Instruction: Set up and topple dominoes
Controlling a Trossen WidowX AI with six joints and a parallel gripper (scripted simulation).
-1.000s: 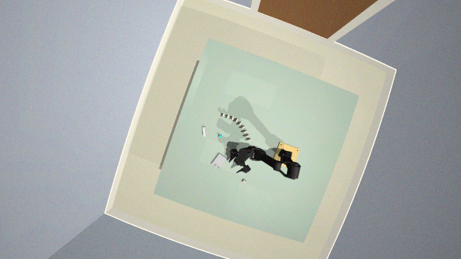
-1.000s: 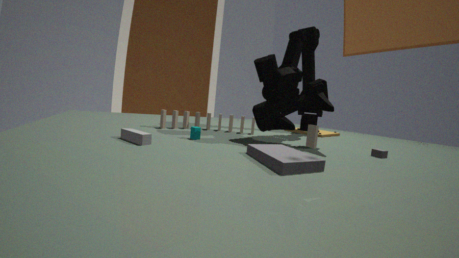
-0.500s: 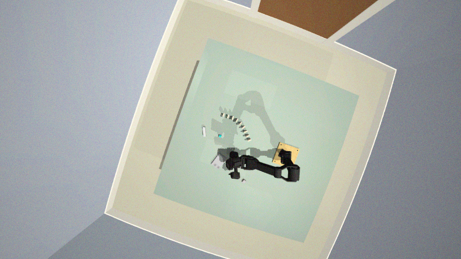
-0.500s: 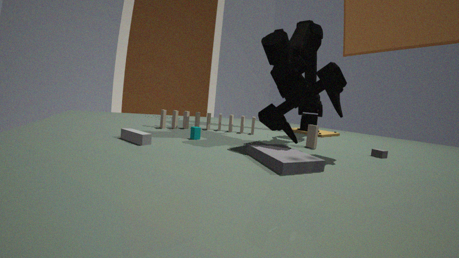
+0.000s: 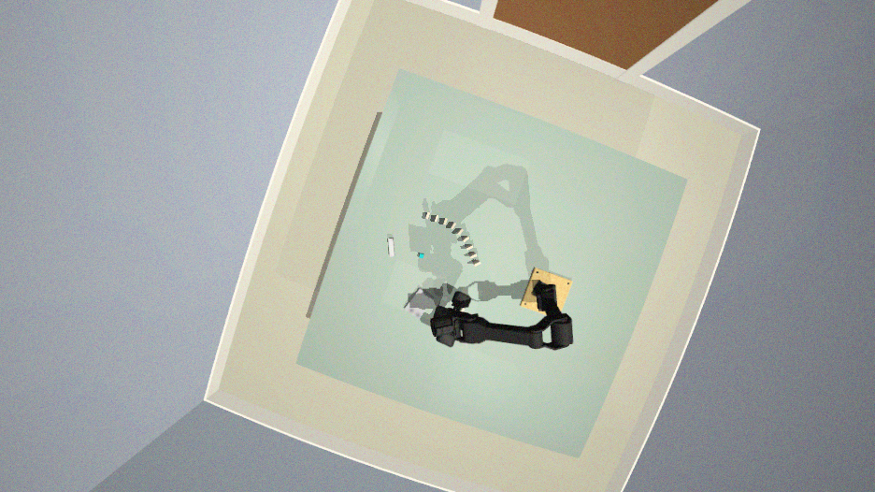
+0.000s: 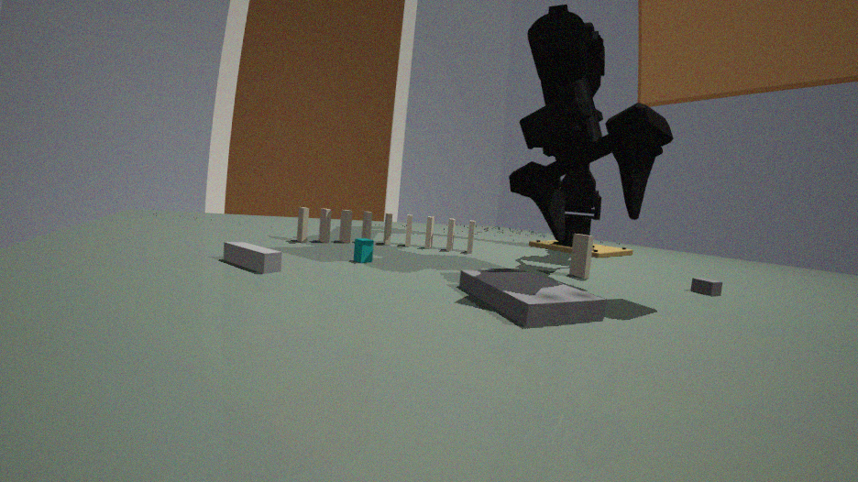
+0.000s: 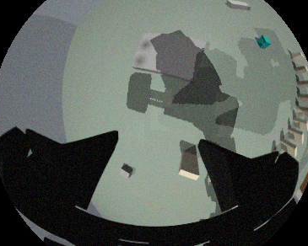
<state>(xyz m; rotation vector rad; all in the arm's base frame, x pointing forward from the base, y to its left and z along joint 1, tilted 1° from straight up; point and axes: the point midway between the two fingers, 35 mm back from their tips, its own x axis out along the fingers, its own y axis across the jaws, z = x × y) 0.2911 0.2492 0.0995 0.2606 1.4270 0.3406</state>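
Several cream dominoes stand upright in a curved row; one of them (image 5: pixel 465 238) (image 6: pixel 346 226) (image 7: pixel 304 97) is near its middle. A lone domino (image 6: pixel 580 256) (image 7: pixel 189 162) stands upright, well apart from the row's right end in the exterior view. The arm hides it in the top view. My gripper (image 6: pixel 597 229) (image 7: pixel 160 140) is open wide and empty, raised above the table. In the wrist view the lone domino shows between the fingers, nearer the right one, below them and not touched. No other loose domino can be made out.
A teal block (image 5: pixel 420 255) (image 6: pixel 363 250) (image 7: pixel 263 41) and a long pale block (image 5: pixel 390 246) (image 6: pixel 251 257) (image 7: pixel 238 4) lie inside the curve's side. A flat grey box (image 5: pixel 421 300) (image 6: pixel 563 312) (image 7: pixel 175 55) and a small grey block (image 6: pixel 706 287) (image 7: pixel 126 170) lie near the lone domino.
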